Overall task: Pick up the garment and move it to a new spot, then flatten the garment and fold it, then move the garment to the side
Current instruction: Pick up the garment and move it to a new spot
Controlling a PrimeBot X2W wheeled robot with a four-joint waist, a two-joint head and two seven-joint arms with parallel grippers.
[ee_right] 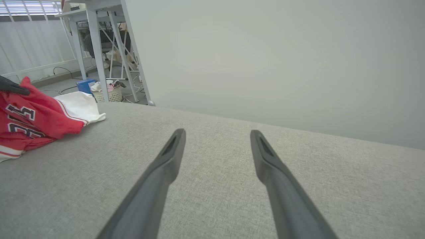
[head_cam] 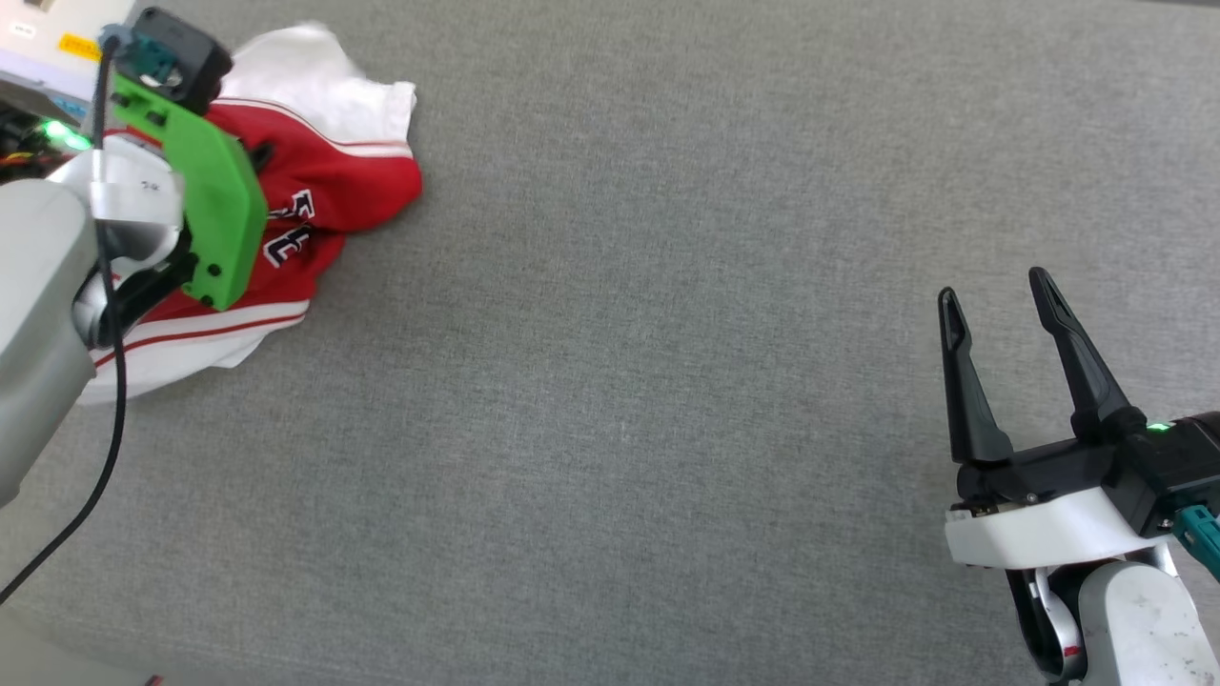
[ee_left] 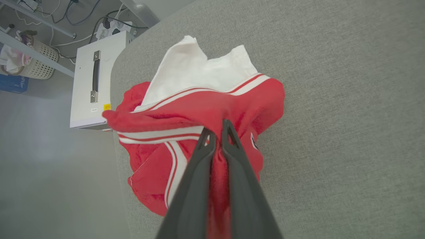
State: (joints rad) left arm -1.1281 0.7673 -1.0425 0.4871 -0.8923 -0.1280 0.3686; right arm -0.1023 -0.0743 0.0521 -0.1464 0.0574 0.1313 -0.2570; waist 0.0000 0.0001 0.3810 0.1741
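Head camera looks steeply down on the desk (head_cam: 610, 381). Left wrist camera hangs close above the shirt (ee_left: 199, 109); right wrist camera skims the desk from afar, sharing that shirt.

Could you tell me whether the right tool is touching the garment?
No: the right tool stands open over the grey surface, well apart from the garment at the far left.

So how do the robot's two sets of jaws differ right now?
The left gripper has its jaws pinched shut on a fold of the red garment; the right gripper has its jaws spread wide, holding nothing. The left one is at the grey surface's left edge, on the crumpled garment; the right one hovers over bare surface, well away from it. Both have two long dark fingers.
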